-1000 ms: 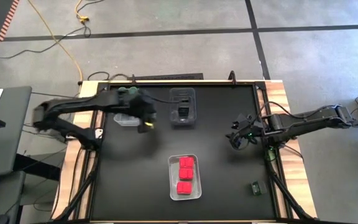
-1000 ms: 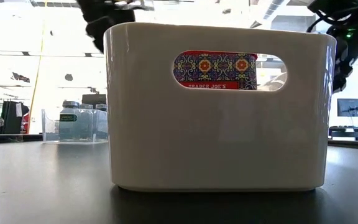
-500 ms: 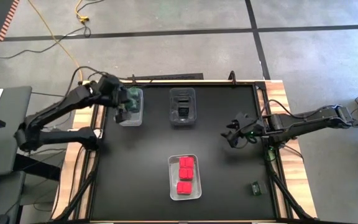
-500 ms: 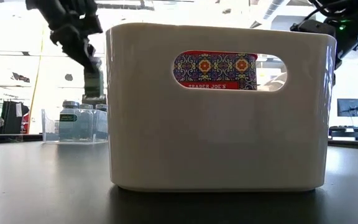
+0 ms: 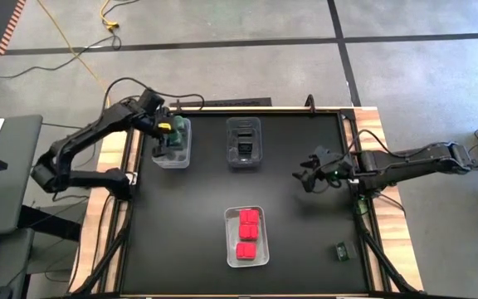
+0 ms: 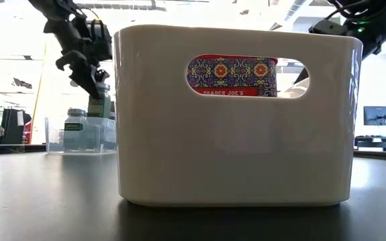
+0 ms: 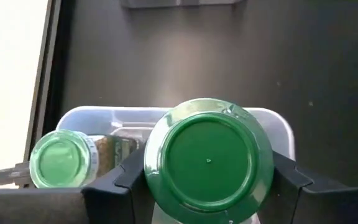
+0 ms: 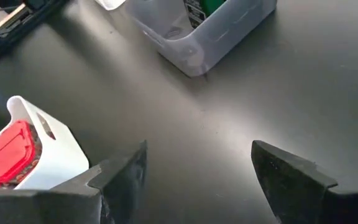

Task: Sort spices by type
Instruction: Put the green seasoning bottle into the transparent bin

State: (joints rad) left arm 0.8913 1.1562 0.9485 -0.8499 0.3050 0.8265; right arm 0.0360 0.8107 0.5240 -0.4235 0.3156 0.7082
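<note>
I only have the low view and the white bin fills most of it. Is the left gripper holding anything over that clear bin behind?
Observer: Yes. The left wrist view shows the left gripper shut on a green-lidded jar, above the clear bin.
Operator: Anything already in that bin?
Observer: A few more jars stand in it, a green-lidded one to one side of the held jar.
Operator: What's in the white bin in front of me?
Observer: From above, three red packets lie in a row in the white bin.
Operator: And the right gripper?
Observer: The right gripper is open and empty, above bare table right of the middle.
</note>
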